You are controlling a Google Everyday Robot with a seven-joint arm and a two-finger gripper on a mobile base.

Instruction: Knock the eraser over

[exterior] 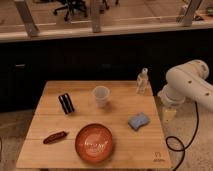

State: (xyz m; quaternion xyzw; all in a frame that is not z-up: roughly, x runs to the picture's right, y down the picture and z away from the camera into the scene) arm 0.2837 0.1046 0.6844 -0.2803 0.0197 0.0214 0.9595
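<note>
Gripper (169, 114) low beside the right edge of the table (45, 150), well apart from the eraser (66, 103).
Black eraser on the left part, near the white cup (101, 95) (grip open or closed: too hard to tell).
</note>
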